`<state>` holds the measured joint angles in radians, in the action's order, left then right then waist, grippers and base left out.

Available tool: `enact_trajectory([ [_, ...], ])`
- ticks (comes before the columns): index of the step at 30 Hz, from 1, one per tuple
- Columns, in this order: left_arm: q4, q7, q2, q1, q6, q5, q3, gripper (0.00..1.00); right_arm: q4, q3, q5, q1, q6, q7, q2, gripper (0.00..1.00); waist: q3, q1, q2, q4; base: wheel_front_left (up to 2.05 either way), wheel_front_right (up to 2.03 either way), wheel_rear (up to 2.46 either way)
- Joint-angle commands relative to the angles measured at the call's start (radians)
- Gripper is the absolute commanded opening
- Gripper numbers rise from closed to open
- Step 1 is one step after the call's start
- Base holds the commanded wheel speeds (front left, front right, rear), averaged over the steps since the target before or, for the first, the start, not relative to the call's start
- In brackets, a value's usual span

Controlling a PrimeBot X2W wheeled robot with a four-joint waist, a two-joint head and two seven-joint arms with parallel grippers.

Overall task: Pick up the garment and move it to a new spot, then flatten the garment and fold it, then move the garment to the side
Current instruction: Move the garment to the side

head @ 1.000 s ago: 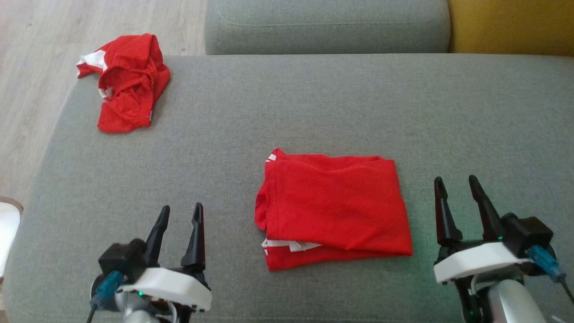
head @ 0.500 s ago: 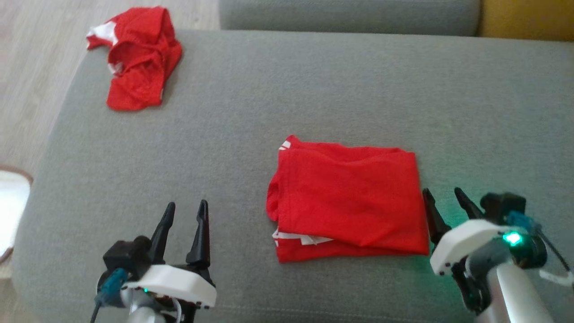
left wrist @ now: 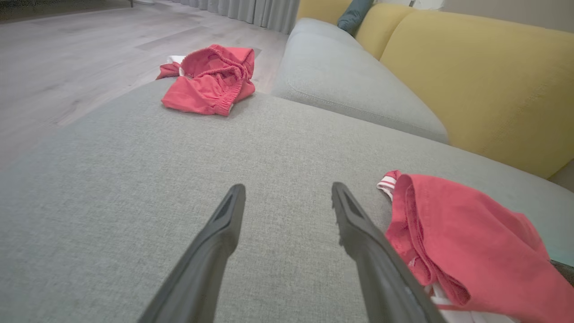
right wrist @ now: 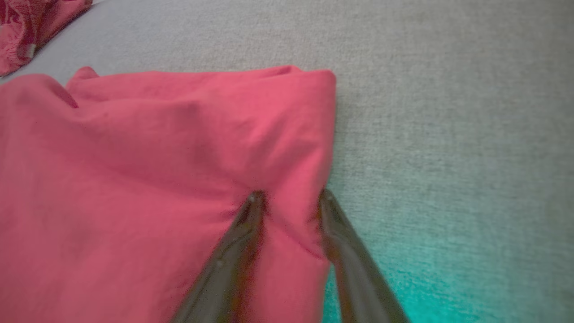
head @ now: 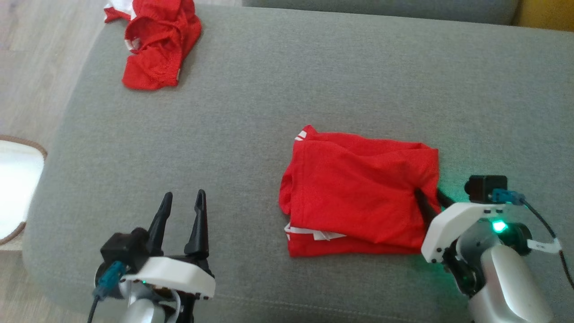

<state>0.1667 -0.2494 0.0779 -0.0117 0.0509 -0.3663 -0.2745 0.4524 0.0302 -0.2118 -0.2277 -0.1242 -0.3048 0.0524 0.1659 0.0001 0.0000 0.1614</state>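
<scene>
Red folded garment [head: 358, 193] lain on grey sofa [head: 269, 89] toward 4 o'clock. Its 3 o'clock edge straddled by right hand [head: 429, 195], cloth between fingers [right wrist: 233, 255]; clamping not discernible. At 7 o'clock, left hand [head: 184, 196] held open. All layers to be caught, lift best kept low.

The grey sofa [head: 314, 80] carries two red garments, one folded garment [head: 358, 197] at its middle and one crumpled garment [head: 157, 40] at its far left corner, with two grippers at its near edge, left gripper [head: 184, 196] and right gripper [right wrist: 290, 197], each with two dark fingers [left wrist: 215, 237].
</scene>
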Motion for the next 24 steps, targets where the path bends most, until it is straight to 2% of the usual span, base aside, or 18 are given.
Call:
enact_trajectory([
  [1,-0.028,-0.012,-0.004,-0.043,-0.01,0.012,0.04,1.0,-0.016,0.031,-0.005,-0.029,-0.007,0.005,0.007,0.0,0.004,-0.0001,0.0,-0.012,0.0,0.0,0.0],
  [7,-0.038,-0.012,-0.005,-0.05,-0.023,0.039,0.051,1.0,-0.04,-0.013,0.008,-0.082,-0.007,0.078,0.021,0.0,0.03,-0.0001,0.0,-0.098,0.0,0.0,0.0],
  [13,-0.061,-0.012,0.011,-0.072,-0.033,0.064,0.059,1.0,-0.068,-0.043,0.04,-0.147,-0.007,0.126,0.034,0.0,0.073,-0.0001,0.0,-0.257,0.0,0.0,0.0],
  [14,-0.061,-0.012,0.011,-0.072,-0.033,0.064,0.059,1.0,-0.068,-0.043,0.04,-0.147,-0.007,0.126,0.034,0.0,0.073,-0.0001,0.0,-0.257,0.0,0.0,0.0],
  [19,-0.084,-0.004,0.035,-0.098,-0.035,0.083,0.055,1.0,-0.093,-0.069,0.052,-0.19,-0.007,0.165,0.027,0.0,0.121,-0.0001,0.0,-0.418,0.0,0.0,0.0],
  [24,-0.114,0.029,0.061,-0.132,-0.039,0.104,0.042,1.0,-0.084,-0.065,0.052,-0.223,-0.007,0.198,0.012,0.0,0.162,-0.0001,0.0,-0.549,0.0,0.0,0.0],
])
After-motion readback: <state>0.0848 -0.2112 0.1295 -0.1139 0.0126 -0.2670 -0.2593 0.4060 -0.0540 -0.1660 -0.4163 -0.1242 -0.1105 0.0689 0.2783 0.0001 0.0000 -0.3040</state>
